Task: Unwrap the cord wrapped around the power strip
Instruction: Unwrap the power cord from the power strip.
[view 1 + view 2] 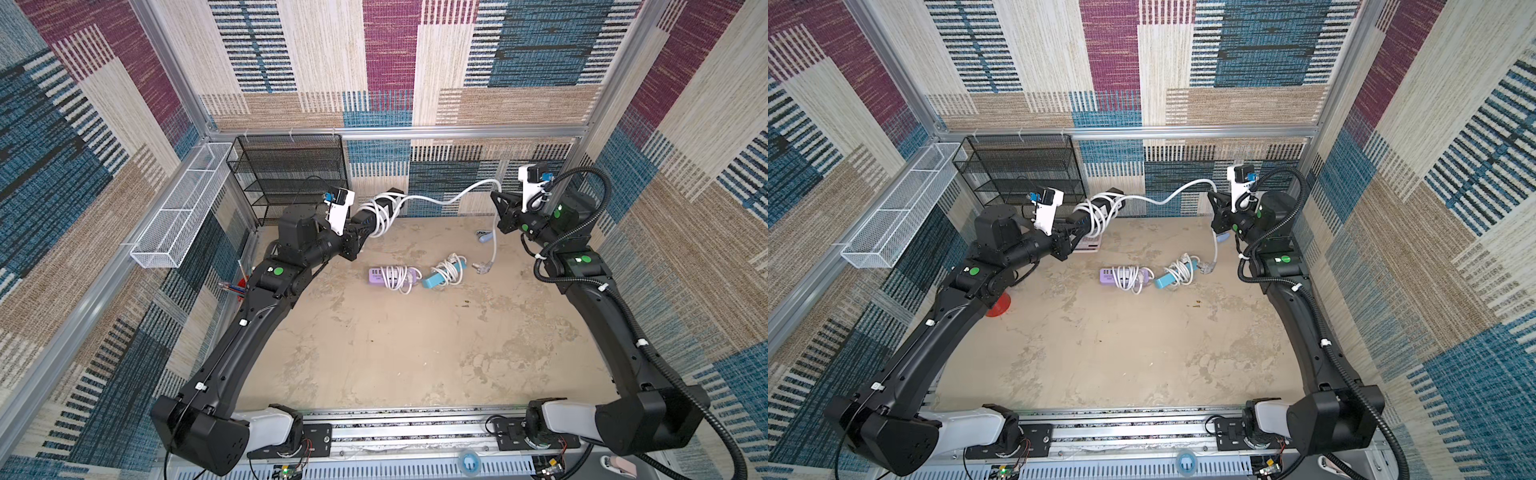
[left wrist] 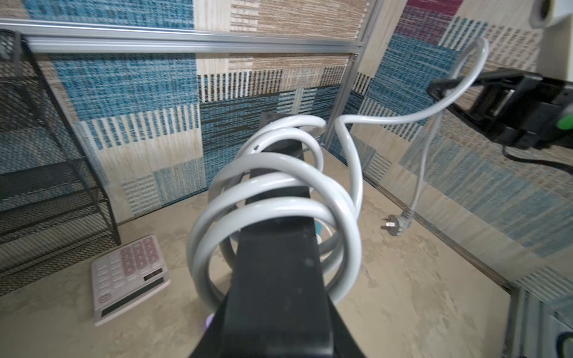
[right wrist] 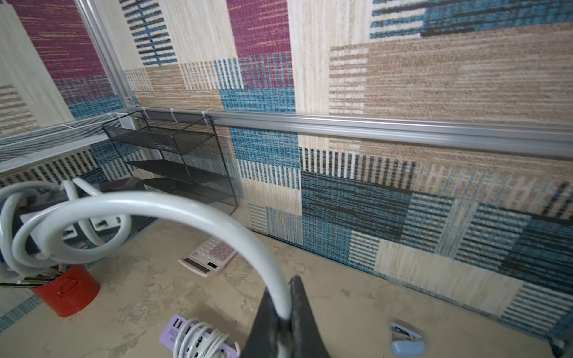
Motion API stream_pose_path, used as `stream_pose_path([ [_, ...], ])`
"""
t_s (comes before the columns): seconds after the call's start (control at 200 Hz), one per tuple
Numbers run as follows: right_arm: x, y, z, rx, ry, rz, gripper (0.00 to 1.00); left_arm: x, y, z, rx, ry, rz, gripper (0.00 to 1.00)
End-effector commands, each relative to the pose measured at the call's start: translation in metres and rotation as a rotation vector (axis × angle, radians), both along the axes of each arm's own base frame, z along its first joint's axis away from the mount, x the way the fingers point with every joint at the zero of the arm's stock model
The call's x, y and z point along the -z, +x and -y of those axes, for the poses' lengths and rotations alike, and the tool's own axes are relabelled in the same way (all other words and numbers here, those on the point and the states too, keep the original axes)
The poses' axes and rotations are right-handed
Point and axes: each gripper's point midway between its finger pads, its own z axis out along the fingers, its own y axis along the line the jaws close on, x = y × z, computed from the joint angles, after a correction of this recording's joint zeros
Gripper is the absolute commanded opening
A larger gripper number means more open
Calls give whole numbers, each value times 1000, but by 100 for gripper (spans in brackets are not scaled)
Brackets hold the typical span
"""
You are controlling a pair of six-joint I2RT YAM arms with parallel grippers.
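The unwinding step is under way. The left claw (image 1: 358,232) is clamping 1 end of the black power strip (image 1: 394,196), holding it in the air near the back wall above the worktop (image 1: 395,353). The right claw (image 1: 495,195) is pinching the white cord (image 1: 440,201) between closed jaws, well apart from the strip. Several loops are circling the strip, and the plug (image 1: 482,266) is hanging above the worktop. The next move is probably calling for the right claw to carry the cord around the strip's free end, loop by loop. No brand or label is showing legibly; the keys on the calculator (image 2: 130,272) are too blurred to read.
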Motion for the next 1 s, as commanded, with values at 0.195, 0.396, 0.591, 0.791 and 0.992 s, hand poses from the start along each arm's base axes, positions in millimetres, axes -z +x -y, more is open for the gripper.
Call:
stream_pose_path([
  [0.195, 87, 3, 29, 199, 93, -242, 0, -51, 17, -15, -117, -43, 245, 0],
  [0.396, 143, -3, 44, 296, 88, -397, 0, -40, 18, -22, -155, -13, 275, 0],
  [0.591, 201, -5, 47, 314, 89, -565, 0, -36, 8, -10, -66, -39, 306, 0],
  [0.791, 252, -7, 49, 328, 105, -677, 0, -30, 5, -2, -21, -74, 316, 0],
  [0.992, 294, 1, 57, 364, 105, -753, 0, -27, 3, 9, 45, -108, 328, 0],
])
